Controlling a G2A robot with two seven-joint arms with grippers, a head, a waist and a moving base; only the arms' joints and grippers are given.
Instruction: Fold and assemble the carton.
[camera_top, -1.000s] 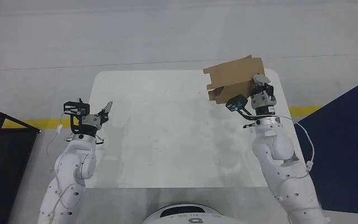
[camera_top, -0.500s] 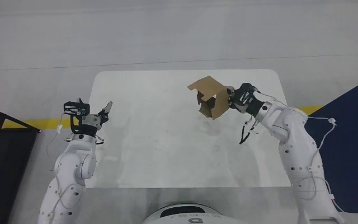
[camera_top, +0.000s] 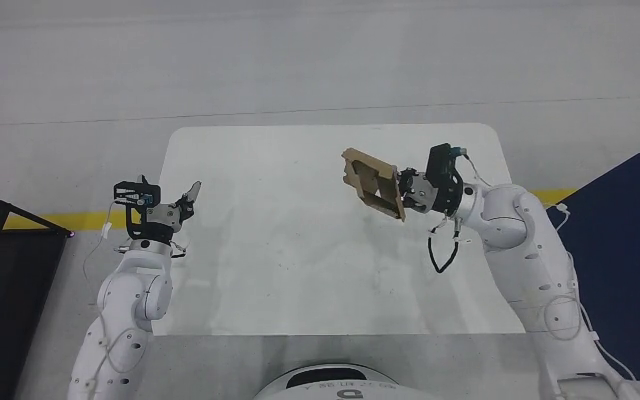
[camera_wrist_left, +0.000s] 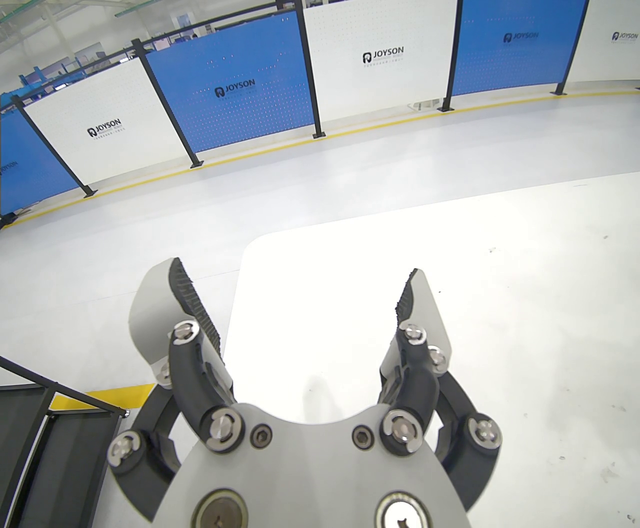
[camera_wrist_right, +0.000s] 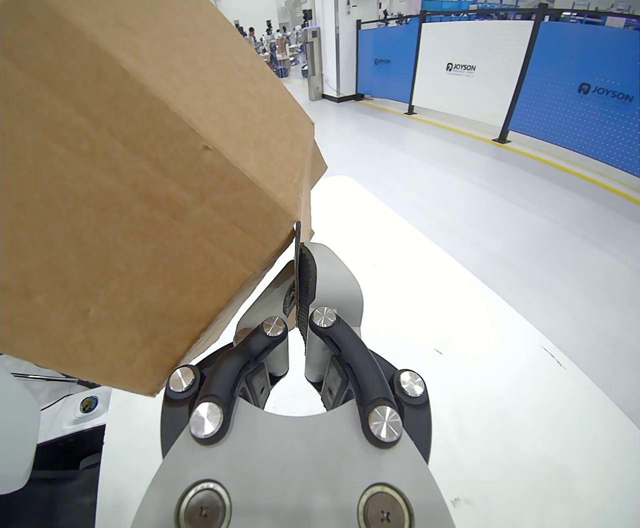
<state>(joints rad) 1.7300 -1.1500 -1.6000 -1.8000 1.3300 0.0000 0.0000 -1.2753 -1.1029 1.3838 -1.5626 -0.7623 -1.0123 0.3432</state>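
Pinching thin flap edge of brown corrugated carton (camera_top: 372, 183): right end effector (camera_wrist_right: 301, 260), above smooth white worktop (camera_top: 270, 260); left end effector (camera_wrist_left: 295, 290) spread wide.

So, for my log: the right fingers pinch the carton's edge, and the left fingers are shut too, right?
No. The left fingers are open, spread apart; the left wrist view shows it. The right fingers do pinch the carton by its edge.

White jointed arms (camera_top: 515, 215); black cable (camera_top: 437, 262) at right wrist; grey plates (camera_wrist_left: 310, 465), black links (camera_wrist_left: 195, 370), silver screws (camera_wrist_left: 222, 427); jaws' pads (camera_wrist_left: 192, 300) perhaps rubber.
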